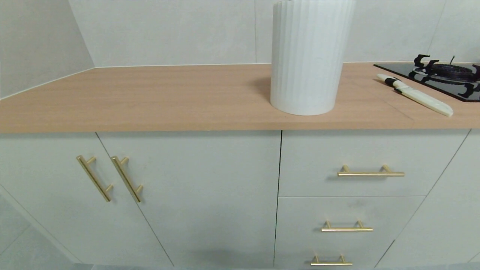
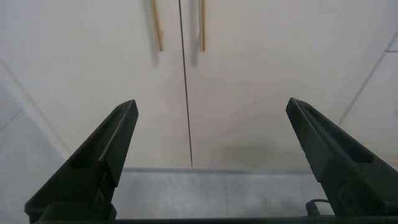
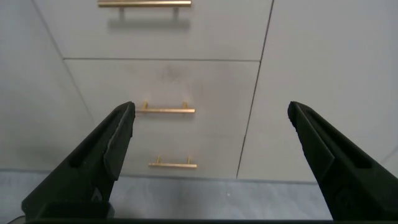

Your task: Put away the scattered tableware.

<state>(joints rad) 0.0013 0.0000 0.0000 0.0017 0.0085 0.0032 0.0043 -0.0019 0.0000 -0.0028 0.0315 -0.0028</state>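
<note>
A tall white ribbed container (image 1: pixel 307 56) stands on the wooden countertop (image 1: pixel 150 97), right of centre. A white knife with a black band (image 1: pixel 414 94) lies flat on the counter to the container's right, beside the hob. My left gripper (image 2: pixel 211 112) is open, low down in front of the double cabinet doors (image 2: pixel 186 74). My right gripper (image 3: pixel 211 112) is open too, low in front of the drawer stack (image 3: pixel 161 81). Nothing is between the fingers of either one.
A black glass hob with a burner grate (image 1: pixel 446 75) sits at the counter's far right. Below the counter are two doors with gold handles (image 1: pixel 110 178) on the left and three drawers with gold handles (image 1: pixel 370 173) on the right. Tiled walls close the back and left.
</note>
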